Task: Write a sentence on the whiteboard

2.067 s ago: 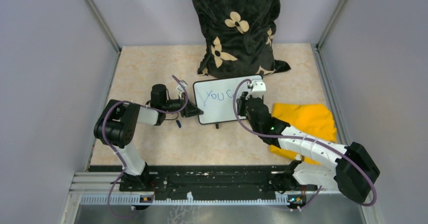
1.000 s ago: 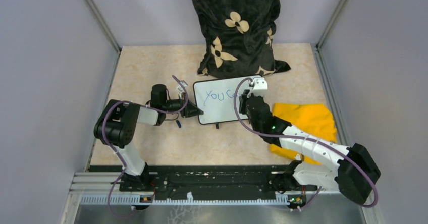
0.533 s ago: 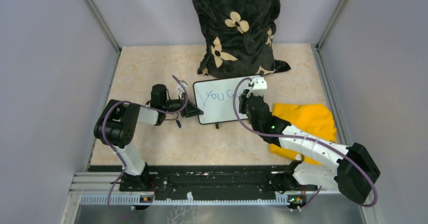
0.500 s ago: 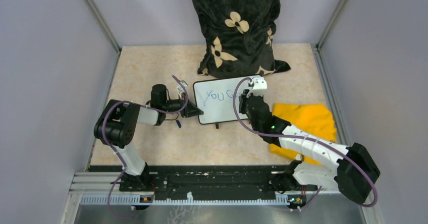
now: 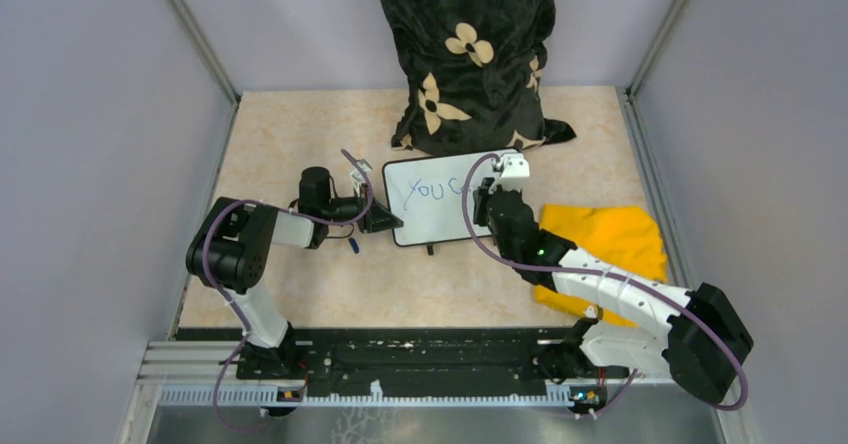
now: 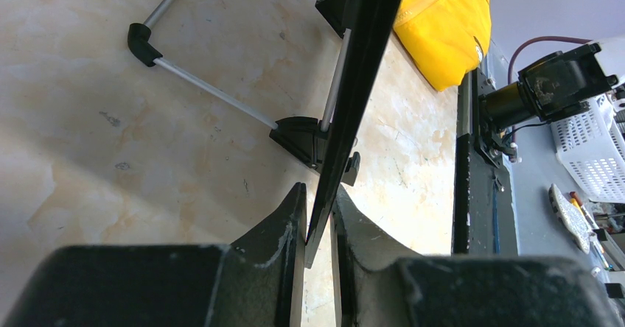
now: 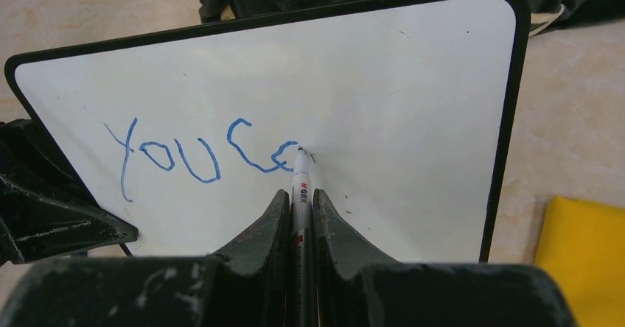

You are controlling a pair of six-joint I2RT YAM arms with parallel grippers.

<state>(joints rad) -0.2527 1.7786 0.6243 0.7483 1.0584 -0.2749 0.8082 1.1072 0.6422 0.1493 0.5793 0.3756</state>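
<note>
I have the right claw (image 7: 298,198) clamped shut on the marker (image 7: 301,181), whose tip touches the whiteboard (image 7: 413,84) just right of the last blue stroke. I judge that I'm partway through the second word of the sentence (image 7: 191,154). To do this well I'd press only lightly, since the whiteboard stands propped on small black feet (image 6: 309,139) and a wire stand (image 6: 214,95), and a hard push could tip it back or make it skate. The left claw (image 6: 318,231) pinches the whiteboard's left edge between its fingers. I'd lean on that brace and hold it motionless while the pen arm makes short, slow strokes. I'd hold the baseline level with the letters to the left and size the coming letters small, because the bare strip to the right before the frame is not generous. Any further words will probably need a second line beneath. The whiteboard is a small white rectangle with a thin black frame and rounded corners, and it stands on the bench (image 5: 300,134). A black floral pillow (image 5: 465,54) sits right behind the whiteboard and a yellow cloth (image 5: 610,234) lies just to its right. The writing reads "You", then a "C" and the start of another letter, in wobbly blue strokes of uneven height. From the top view, the surface below the writing looks unmarked.
</note>
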